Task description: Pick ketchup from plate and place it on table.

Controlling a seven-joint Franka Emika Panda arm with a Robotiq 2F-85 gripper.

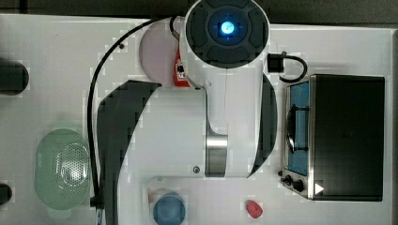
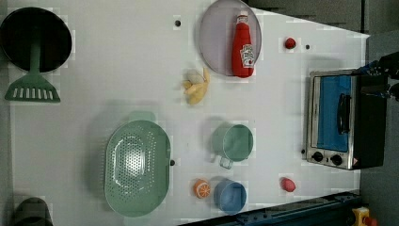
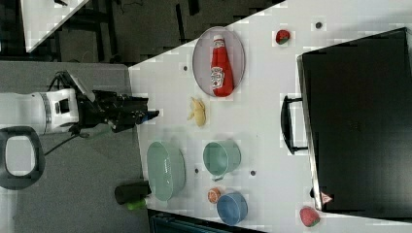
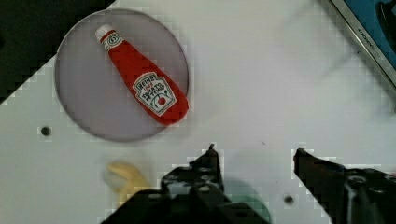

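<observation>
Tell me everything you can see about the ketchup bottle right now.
The ketchup bottle is a red squeeze bottle, plastic by its look, with a narrow red neck, a white cap and a white label. It lies flat on its side on the pale lilac plate, its wide base reaching the plate's rim. Nothing else touches it; the open gripper hangs apart from it, above the white table.

1. The place looks like a robot lab staged as a toy kitchen: a white tabletop point(image 2: 117, 70) with small dark dots.
2. Kitchen props sit on it: a toaster oven point(image 2: 341, 120), a mint colander point(image 2: 136, 167), a green spatula point(image 2: 33, 82).
3. A white robot arm point(image 1: 225, 93) with trailing cable stands over it.
</observation>
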